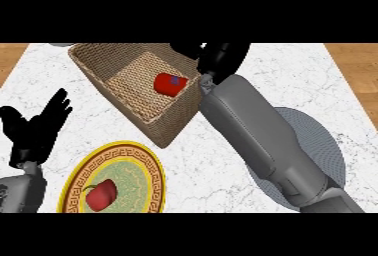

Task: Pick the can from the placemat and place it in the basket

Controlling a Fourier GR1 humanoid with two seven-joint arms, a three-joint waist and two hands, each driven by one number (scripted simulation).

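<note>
Placemat (328, 142): counter's right edge, no can on it, partly under the right forearm.
Basket (111, 82): far edge, angled.
Right hand (221, 56): at the basket's far rim, holding nothing; openness unclear.
Left hand (37, 127): open, resting at the left edge.
Can (170, 84): on its side in the basket, apparently delivered.

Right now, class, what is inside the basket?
A red can lies on the basket's woven floor; nothing else shows inside. The right hand covers the basket's far right corner, so what lies under it there cannot be seen.

Right forearm (262, 140): smooth grey rounded casing, darker segment at its base. Left forearm (21, 192): same grey. Left robot hand (33, 127), right robot hand (221, 56): black.
</note>
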